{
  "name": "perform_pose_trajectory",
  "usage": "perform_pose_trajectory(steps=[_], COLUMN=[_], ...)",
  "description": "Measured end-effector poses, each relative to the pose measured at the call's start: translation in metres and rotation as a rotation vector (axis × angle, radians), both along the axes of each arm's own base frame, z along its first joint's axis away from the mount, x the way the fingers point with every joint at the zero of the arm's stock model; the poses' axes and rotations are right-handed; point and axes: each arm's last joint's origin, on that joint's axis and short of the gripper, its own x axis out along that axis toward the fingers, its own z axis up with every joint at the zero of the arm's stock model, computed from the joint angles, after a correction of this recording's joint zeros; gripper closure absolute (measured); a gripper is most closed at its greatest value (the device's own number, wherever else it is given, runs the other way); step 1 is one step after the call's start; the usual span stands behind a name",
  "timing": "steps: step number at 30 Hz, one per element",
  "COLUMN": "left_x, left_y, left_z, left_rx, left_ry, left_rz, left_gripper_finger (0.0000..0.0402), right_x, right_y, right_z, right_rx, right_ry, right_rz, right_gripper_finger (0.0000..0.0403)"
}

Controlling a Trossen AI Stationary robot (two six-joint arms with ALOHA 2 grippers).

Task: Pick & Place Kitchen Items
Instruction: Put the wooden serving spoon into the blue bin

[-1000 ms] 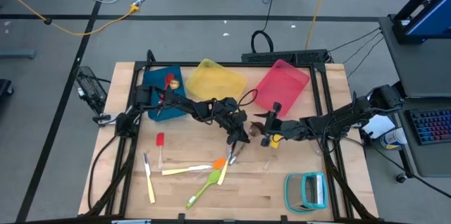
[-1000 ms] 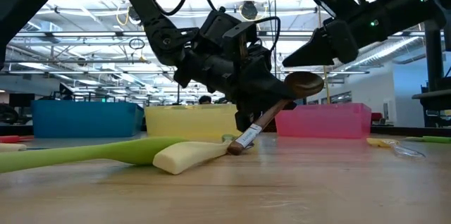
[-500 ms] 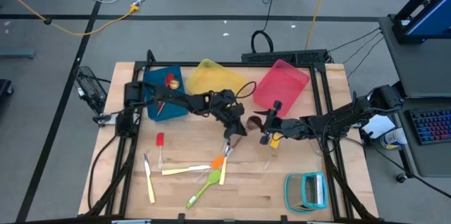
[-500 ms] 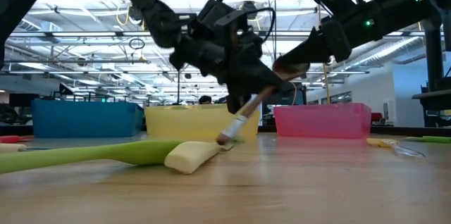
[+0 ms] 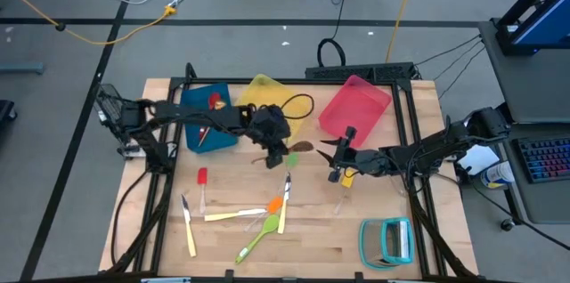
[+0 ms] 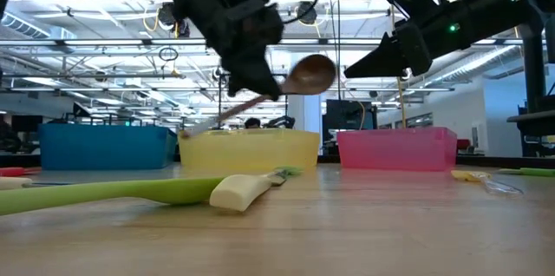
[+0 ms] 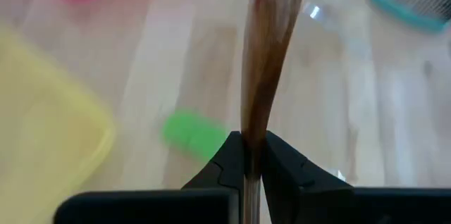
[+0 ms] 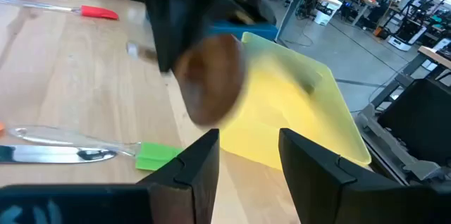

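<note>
My left gripper [image 5: 274, 147] hangs over the table's middle in front of the yellow bin [image 5: 272, 98], shut on a brown wooden spoon [image 6: 299, 79]. The spoon's bowl [image 5: 301, 148] points toward my right gripper [image 5: 335, 155], which stands open a little to its right with nothing between its fingers [image 8: 201, 159]. On the table near the front lie a lime-green spoon [image 5: 257, 238], an orange spatula [image 5: 277, 205], a red spatula [image 5: 202, 178] and cream-handled cutlery [image 5: 189, 223]. My left gripper pinches the wooden spoon's handle [image 7: 254, 122] between its two fingers, which slant down from the table's left. The spoon is lifted clear of the table. It slants, with its bowl [image 6: 310, 74] high and its handle end [image 6: 204, 125] lower.
A blue bin [image 5: 207, 119] with a red utensil in it, the yellow bin and a pink bin [image 5: 356, 105] stand along the far side. A teal-framed rack [image 5: 389, 240] lies at the near right corner. A clear-handled utensil [image 5: 341, 197] lies below my right gripper.
My left gripper has risen and gone toward the table's far left, tipping nearer to level. The wooden spoon, whose handle end rested on the table by the cream handle, has come up clear with it and now slants less steeply.
</note>
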Motion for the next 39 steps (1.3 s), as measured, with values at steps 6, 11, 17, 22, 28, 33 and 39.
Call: perform_pose_trajectory(steps=[6, 11, 17, 22, 28, 33, 39], left_x=[-0.027, -0.053, -0.085, -0.113, -0.143, -0.17, -0.183], left_y=[0.0, 0.002, 0.007, 0.013, 0.031, 0.051, 0.078], left_z=[0.017, 0.026, 0.046, 0.063, 0.062, 0.033, -0.003], left_rx=[0.118, 0.231, 0.318, 0.384, 0.409, 0.356, 0.141], left_ry=[0.134, 0.294, 0.401, 0.466, 0.527, 0.592, 0.393], left_rz=[0.079, 0.183, 0.311, 0.415, 0.561, 0.666, 0.691], left_gripper_finger=[0.0361, 0.0375, 0.0358, 0.0363, 0.0369, 0.0356, 0.0368], right_x=[0.0, 0.0, 0.0, 0.0, 0.0, 0.0, 0.0], right_y=[0.0, 0.0, 0.0, 0.0, 0.0, 0.0, 0.0], right_z=[0.0, 0.0, 0.0, 0.001, 0.0, 0.0, 0.001], right_rx=[0.0, 0.0, 0.004, 0.004, 0.008, 0.027, 0.031], right_ry=[-0.002, -0.004, -0.007, -0.007, -0.009, -0.018, -0.024], right_rz=[0.0, 0.001, 0.0, 0.0, 0.0, -0.006, -0.007], right_gripper_finger=[0.0262, 0.0262, 0.0262, 0.0262, 0.0261, 0.0261, 0.0261])
